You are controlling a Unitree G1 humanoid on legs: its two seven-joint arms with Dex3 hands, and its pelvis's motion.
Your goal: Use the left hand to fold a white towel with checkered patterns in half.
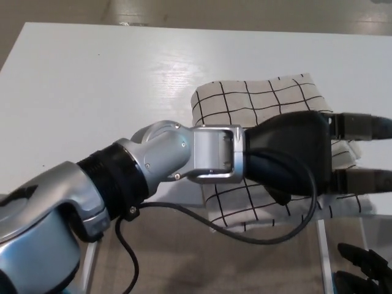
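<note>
Bench (92, 79), white and wide, fills most of the head view, its near edge running across the lower part of the picture with brown floor (184, 257) showing below it. Left arm (122, 177) comes in from the lower left corner, a thick silver forearm with a black ribbed band around it and a silver wrist bracket, reaching across the bench's near edge toward the right. White towel with checkered patterns (257, 101) lies at the right side of the bench near its front edge, rumpled and doubled over on itself, with thin black grid lines on pale cloth; its lower part hangs at or just past the bench edge beneath the wrist. Left hand (306, 159) sits on top of the towel, its black palm covering the cloth's middle, and two thick fingers (361, 125) stretch out straight to the right, spread apart one above the other, lying flat over the towel rather than curled round it, so the hand reads as released. A black cable (202, 223) loops from the forearm under the wrist. Right hand (361, 269) shows only as dark fingertips in the bottom right corner, below the bench, and whether it is clenched or released cannot be told.
</note>
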